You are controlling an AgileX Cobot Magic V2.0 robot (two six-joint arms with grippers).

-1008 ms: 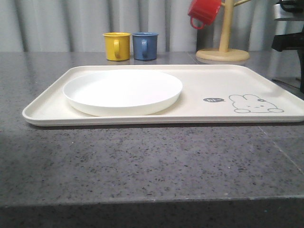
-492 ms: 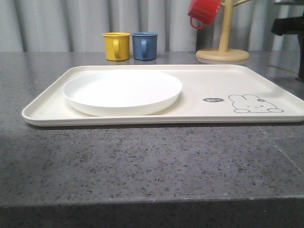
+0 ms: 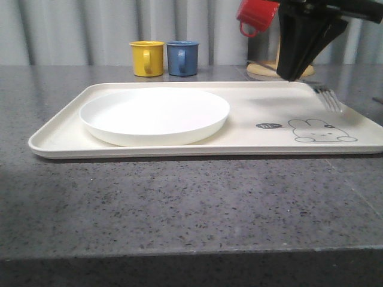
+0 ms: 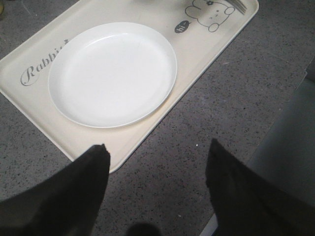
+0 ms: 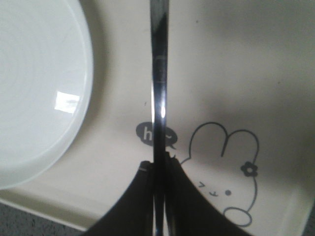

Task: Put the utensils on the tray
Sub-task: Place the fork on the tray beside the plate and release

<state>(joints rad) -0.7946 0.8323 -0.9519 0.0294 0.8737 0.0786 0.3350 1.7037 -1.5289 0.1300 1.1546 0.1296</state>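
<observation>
Front view: the cream tray lies across the grey counter, with a round white plate on its left half and a rabbit drawing near its right front corner. The right gripper hangs over the tray's far right part, dark and pointing down. A fork sticks out from it toward the right, tines above the tray's right rim area. Behind the tray stand a yellow mug and a blue mug; a red mug hangs on a wooden mug tree.

Left wrist view: the left gripper hovers above the counter just off the tray's edge, its two dark fingers spread wide with nothing between them. The plate sits on the tray.

Right wrist view: the right gripper is pinched tight on the fork's slim shiny handle, which runs above the tray between the plate and the rabbit drawing.
</observation>
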